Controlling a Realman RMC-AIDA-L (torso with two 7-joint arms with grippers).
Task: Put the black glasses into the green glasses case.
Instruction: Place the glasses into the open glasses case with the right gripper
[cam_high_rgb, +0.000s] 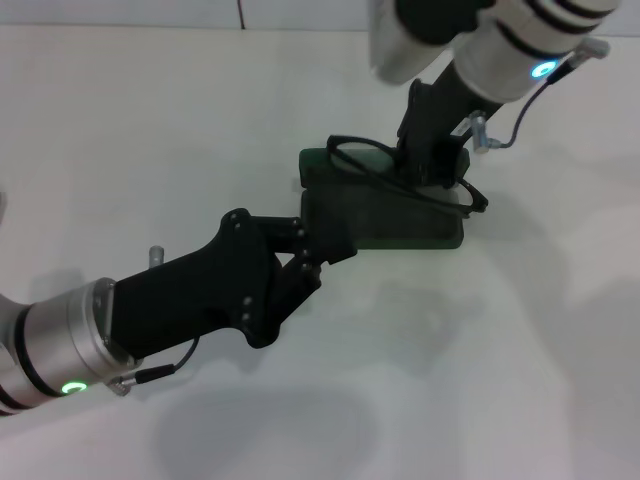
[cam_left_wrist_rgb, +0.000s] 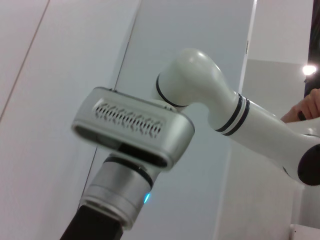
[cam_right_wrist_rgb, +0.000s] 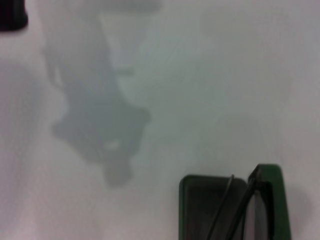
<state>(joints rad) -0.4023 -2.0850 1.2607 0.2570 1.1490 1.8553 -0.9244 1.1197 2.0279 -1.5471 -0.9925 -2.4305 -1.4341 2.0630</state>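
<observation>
Right gripper (cam_high_rgb: 432, 170) over black glasses (cam_high_rgb: 400, 172)

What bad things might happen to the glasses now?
1. The black glasses hang over the open green glasses case, with one lens and a temple arm sticking past its edges. If let go like this, they might land crooked or slide onto the table.
2. The left end effector is well above the case's near corner; if it comes down, a bump there might shift the case while the right end effector is lowering them.
</observation>
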